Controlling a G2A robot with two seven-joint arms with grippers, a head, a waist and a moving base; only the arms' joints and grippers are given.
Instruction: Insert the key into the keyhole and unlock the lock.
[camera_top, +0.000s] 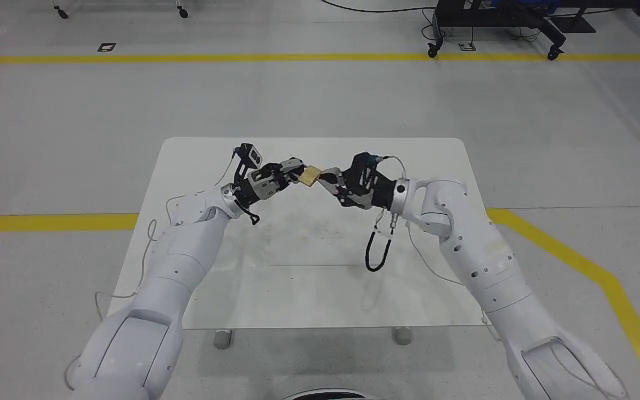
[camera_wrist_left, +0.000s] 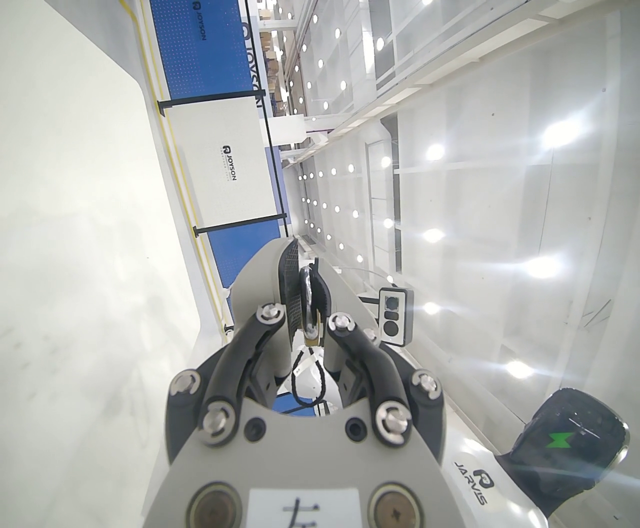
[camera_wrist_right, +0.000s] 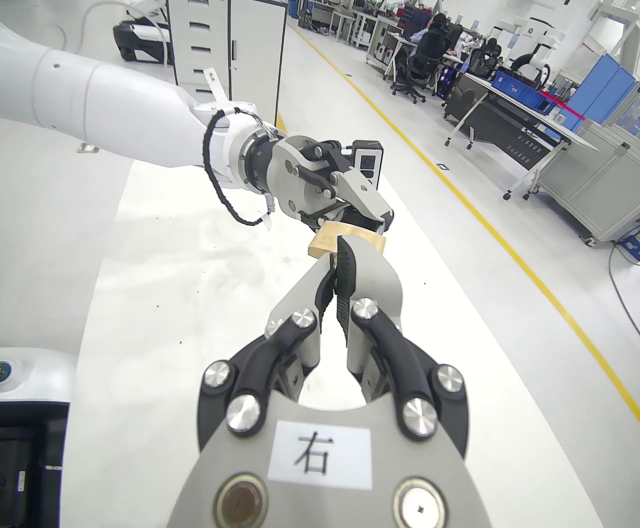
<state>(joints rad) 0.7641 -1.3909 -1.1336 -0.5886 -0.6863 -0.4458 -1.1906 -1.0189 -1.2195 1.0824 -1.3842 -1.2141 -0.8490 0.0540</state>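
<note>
left end effector (camera_wrist_left: 305, 280) clamps lock (camera_wrist_right: 324, 242); right end effector (camera_wrist_right: 339, 252) at it.

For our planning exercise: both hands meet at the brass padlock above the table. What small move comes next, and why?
Probably a small twist of the right hand: it is shut at the brass padlock, which the left hand grips by the shackle. Whether the key is seated cannot be told.

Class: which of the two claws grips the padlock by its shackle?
The left claw; the shackle sits between its pads. The right claw meets the brass body.
</note>
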